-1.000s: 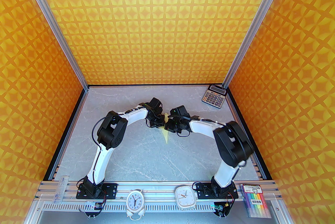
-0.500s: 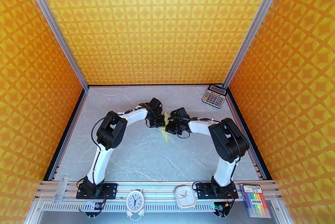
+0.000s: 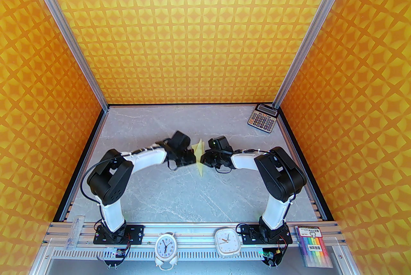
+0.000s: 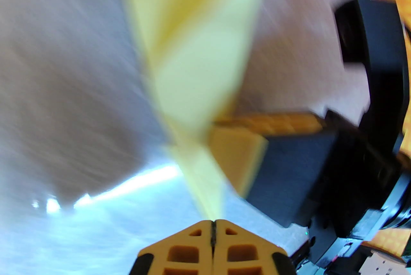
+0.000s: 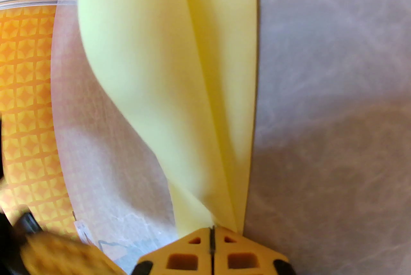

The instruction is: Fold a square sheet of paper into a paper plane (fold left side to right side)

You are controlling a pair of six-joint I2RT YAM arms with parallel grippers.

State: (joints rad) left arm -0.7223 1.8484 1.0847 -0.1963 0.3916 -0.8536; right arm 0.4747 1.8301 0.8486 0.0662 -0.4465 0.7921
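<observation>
1. Top external view: the paper plane (image 3: 201, 156) stands on edge over the middle of the table (image 3: 160, 193), its point towards the near side. It sits directly between the left gripper (image 3: 194, 158) and the right gripper (image 3: 202, 158), which meet it from either side. Both sets of jaws are closed. Bare tabletop lies all round. The calculator (image 3: 261, 118) is well apart in the far right corner. The two clocks (image 3: 165, 248) and the marker pack (image 3: 314, 250) lie on the near rail, off the work surface. The side walls are well clear of both arms.

2. Left wrist view (blurred): the left gripper (image 4: 213, 225) has its fingers (image 4: 189, 249) pressed together. The plane's narrow end runs down into the seam between them, and the paper widens upward from there. The right gripper's pad (image 4: 237, 155) touches the plane from the right.

3. Right wrist view: the right gripper (image 5: 212, 232) is closed with its fingertips pinching the plane's lower end. Two layers fan upward from the pinch, the left one bulging outward and the right one straight-edged. Grey tabletop shows on both sides.
</observation>
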